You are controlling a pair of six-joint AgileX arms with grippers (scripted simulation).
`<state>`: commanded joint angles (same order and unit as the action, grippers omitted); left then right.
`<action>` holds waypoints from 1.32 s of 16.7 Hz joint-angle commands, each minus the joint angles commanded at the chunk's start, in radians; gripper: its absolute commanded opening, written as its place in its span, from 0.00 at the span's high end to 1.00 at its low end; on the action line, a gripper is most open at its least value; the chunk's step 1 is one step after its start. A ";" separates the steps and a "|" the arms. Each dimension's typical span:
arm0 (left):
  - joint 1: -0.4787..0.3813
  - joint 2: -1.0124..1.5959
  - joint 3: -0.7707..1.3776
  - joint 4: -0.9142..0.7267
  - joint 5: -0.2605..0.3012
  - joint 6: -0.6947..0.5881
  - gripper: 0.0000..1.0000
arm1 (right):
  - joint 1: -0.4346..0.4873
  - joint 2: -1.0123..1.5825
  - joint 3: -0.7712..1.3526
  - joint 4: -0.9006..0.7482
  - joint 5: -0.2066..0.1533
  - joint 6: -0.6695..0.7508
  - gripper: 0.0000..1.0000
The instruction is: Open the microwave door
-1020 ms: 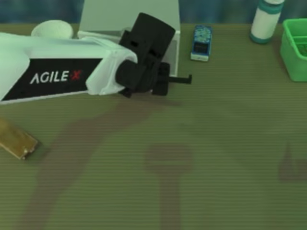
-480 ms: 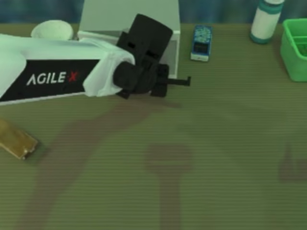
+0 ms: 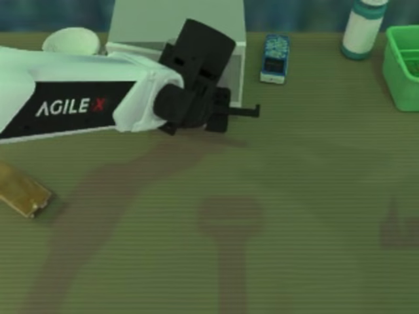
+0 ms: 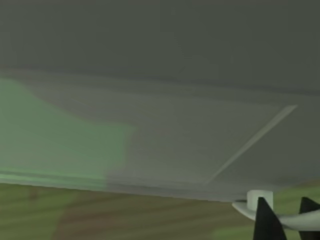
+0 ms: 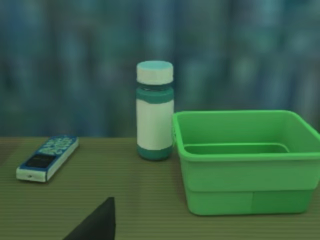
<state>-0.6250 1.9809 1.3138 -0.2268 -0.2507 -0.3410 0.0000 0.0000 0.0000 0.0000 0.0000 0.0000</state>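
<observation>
Reaching in from the left side of the table, the left arm (image 3: 78,98) lies across the far left part, and its black left gripper (image 3: 243,112) is at the front of the microwave (image 3: 177,23), which stands at about 11 o'clock from the table centre, against the far edge. From above, one thin black finger (image 3: 252,111) points toward 3 o'clock, just past the right front corner of the oven. In the left wrist view the microwave door (image 4: 165,140), a flat grey panel with a faint window, fills most of the frame. The pale bar handle (image 4: 280,217) appears near the door edge, and two dark fingertips (image 4: 267,220) stand apart with the handle passing across them. Whether they press on it cannot be told.

The right gripper does not appear from above; its wrist view shows only a dark corner. That view looks at a blue remote (image 5: 47,157), a white and teal bottle (image 5: 155,110) and a green bin (image 5: 245,157), set in a row. From above, a wooden block (image 3: 23,190) lies at 9 o'clock and a white bowl (image 3: 71,39) is beside the microwave.
</observation>
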 joint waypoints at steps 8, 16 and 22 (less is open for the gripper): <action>0.000 0.000 0.000 0.000 0.000 0.000 1.00 | 0.000 0.000 0.000 0.000 0.000 0.000 0.00; 0.006 -0.024 -0.032 0.021 0.027 0.032 1.00 | 0.000 0.000 0.000 0.000 0.000 0.000 0.00; 0.008 -0.027 -0.041 0.023 0.030 0.039 1.00 | 0.000 0.000 0.000 0.000 0.000 0.000 0.00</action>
<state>-0.6166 1.9538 1.2729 -0.2041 -0.2202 -0.3019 0.0000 0.0000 0.0000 0.0000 0.0000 0.0000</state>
